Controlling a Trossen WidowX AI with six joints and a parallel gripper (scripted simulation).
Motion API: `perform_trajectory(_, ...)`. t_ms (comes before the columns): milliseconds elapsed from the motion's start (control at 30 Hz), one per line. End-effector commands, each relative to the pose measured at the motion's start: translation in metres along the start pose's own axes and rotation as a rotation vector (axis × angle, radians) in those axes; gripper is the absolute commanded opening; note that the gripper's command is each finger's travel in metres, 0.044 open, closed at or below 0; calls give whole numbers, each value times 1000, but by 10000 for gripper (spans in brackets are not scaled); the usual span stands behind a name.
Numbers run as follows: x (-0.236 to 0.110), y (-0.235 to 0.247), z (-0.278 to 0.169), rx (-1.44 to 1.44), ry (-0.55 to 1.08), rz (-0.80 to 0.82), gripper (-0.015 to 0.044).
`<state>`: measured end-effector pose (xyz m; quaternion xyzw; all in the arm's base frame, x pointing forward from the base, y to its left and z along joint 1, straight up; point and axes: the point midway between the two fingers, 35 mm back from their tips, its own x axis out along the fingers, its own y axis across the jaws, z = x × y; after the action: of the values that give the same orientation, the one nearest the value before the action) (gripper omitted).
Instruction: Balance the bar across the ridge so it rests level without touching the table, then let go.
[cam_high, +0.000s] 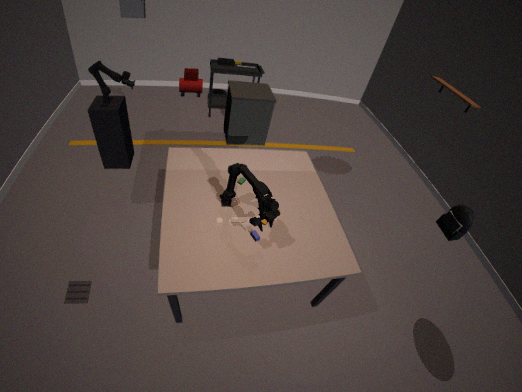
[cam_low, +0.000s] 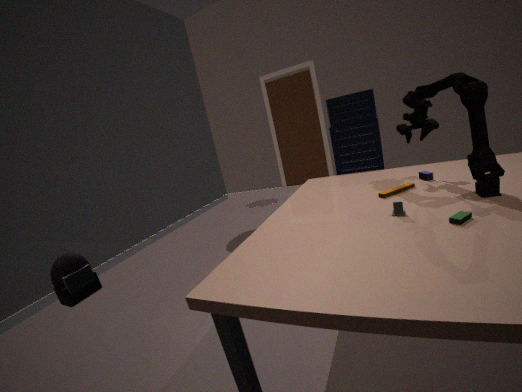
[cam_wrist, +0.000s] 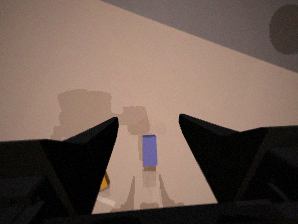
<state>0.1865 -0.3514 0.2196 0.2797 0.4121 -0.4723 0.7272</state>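
Yellow bar (cam_low: 396, 190), one; ridge (cam_low: 398, 208), one.

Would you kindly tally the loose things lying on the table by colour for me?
Yellow: 1, the bar
Blue: 1, a block
Green: 1, a block
Dark grey: 1, the ridge piece
Total: 4
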Motion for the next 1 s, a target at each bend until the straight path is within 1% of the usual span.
perform_trajectory(0,10,25,-14,-163,57,27,315)
perform_trajectory(433,21,95,-53,-658,166,139,315)
perform_trajectory(967,20,168,-115,-1258,265,298,315)
